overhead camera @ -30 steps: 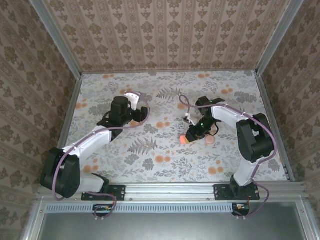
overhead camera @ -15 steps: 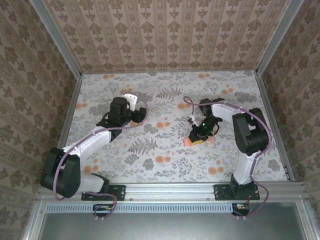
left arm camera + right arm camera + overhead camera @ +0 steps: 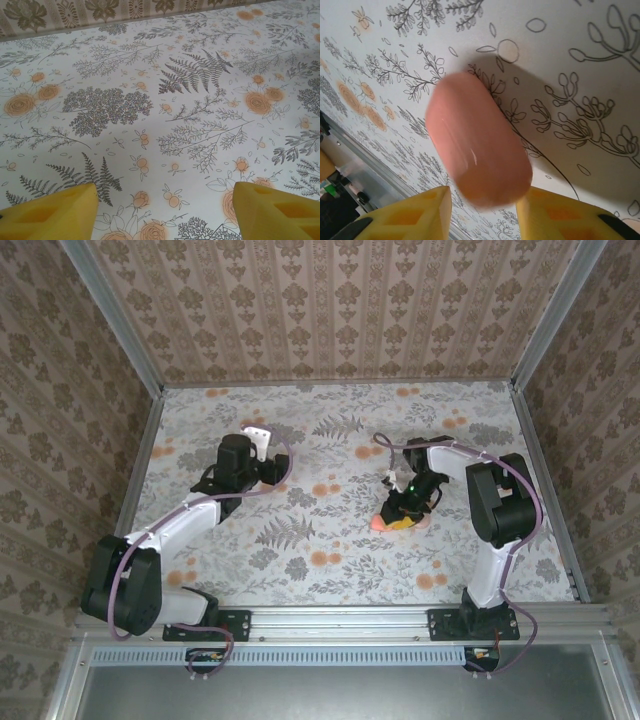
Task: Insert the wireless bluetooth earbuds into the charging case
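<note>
Top external, then both wrists: settle the case before loading it

Top external: I see the charging case (image 3: 384, 523) on the floral table (image 3: 300, 570), right of centre, with the right gripper (image 3: 399, 511) directly over it. The left gripper (image 3: 258, 440) hovers well apart, just left of centre.

Left wrist: its jaws stand wide open, with nothing between them but printed cloth.

Right wrist: the case looks blurred and closed. Its near end lies between the partly parted yellow fingers (image 3: 415, 212); I cannot tell whether they pinch it. I would set it flat and let go cleanly. Then I would brace it with the left gripper before working the lid.
</note>
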Robot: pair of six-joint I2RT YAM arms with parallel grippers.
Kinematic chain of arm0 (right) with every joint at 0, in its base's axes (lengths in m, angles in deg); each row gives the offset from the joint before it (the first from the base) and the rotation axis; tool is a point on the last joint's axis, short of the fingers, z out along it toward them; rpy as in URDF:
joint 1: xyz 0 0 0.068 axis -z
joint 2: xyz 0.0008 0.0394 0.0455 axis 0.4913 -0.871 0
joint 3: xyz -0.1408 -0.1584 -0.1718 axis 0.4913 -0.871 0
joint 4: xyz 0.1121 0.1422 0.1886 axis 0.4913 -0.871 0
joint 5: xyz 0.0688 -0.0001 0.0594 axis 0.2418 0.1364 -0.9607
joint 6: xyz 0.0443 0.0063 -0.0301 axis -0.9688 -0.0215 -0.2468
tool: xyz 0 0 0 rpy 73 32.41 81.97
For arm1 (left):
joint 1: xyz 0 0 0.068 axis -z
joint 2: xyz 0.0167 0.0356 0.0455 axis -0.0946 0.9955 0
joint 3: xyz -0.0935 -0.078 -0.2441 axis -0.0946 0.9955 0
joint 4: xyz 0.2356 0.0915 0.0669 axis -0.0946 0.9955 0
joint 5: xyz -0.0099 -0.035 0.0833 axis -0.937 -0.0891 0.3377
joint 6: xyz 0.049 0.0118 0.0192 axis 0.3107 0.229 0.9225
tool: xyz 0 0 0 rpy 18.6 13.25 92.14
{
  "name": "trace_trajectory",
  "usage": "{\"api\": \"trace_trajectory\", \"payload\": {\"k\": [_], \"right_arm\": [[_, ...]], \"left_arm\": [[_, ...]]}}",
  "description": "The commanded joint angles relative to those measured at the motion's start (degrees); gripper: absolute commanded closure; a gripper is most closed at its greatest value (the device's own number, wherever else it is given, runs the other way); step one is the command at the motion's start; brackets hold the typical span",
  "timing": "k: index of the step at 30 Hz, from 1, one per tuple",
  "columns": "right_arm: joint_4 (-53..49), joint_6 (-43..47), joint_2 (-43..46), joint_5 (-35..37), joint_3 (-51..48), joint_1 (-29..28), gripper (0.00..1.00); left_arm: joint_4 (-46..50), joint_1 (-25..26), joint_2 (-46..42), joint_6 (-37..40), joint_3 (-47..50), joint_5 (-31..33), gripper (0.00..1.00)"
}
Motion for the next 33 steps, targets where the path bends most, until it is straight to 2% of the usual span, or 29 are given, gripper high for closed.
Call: {"api": "trace_trajectory", "payload": {"k": [1, 12, 16, 20, 22, 25, 26, 27, 29, 31, 32, 33], "right_arm": [[-2.36, -0.59, 0.62, 3.15, 0.35, 0.45, 0.59], [0.73, -1.61, 6.68, 6.81, 2.02, 0.83, 0.54], [8.31, -5.71, 12.75, 6.17, 0.08, 0.83, 0.53], [21.79, -11.24, 21.17, 7.84, -4.21, 0.82, 0.49], [30.01, -12.88, 25.69, 10.49, -7.51, 0.84, 0.44], [42.61, -14.23, 33.11, 16.87, -14.75, 0.88, 0.27], [47.18, -14.24, 35.10, 19.44, -18.09, 0.91, 0.19], [50.66, -14.24, 36.63, 21.63, -20.81, 0.99, 0.00], [57.08, -14.33, 39.35, 26.81, -26.41, 1.41, 0.00], [60.91, -13.93, 41.20, 31.09, -30.07, 1.96, 0.00], [62.50, -13.69, 41.93, 33.02, -31.73, 2.28, 0.00], [63.68, -13.41, 42.54, 34.63, -32.92, 2.61, 0.00]], "left_arm": [[0.07, -0.56, -1.22, -0.60, 0.66, 0.33, 0.28], [0.90, -3.14, -3.80, 1.75, 0.85, 3.16, 0.28], [1.52, -5.48, -4.74, 4.09, -0.07, 5.68, 0.27], [2.53, -8.71, -6.07, 5.39, -1.77, 12.27, 0.24], [2.45, -10.39, -6.95, 6.58, -1.89, 13.92, 0.22], [0.87, -12.36, -7.99, 10.64, -0.75, 16.07, 0.20], [0.01, -13.21, -8.28, 11.65, -0.23, 16.58, 0.19], [-1.14, -13.87, -8.35, 12.11, 0.43, 16.91, 0.17], [-3.31, -15.59, -8.27, 12.01, 1.85, 17.32, 0.10], [-5.03, -16.85, -7.84, 11.56, 3.17, 17.00, 0.07], [-6.19, -17.30, -7.61, 11.53, 4.01, 16.49, 0.00], [-7.36, -17.53, -7.37, 11.53, 5.00, 16.32, 0.00]]}}
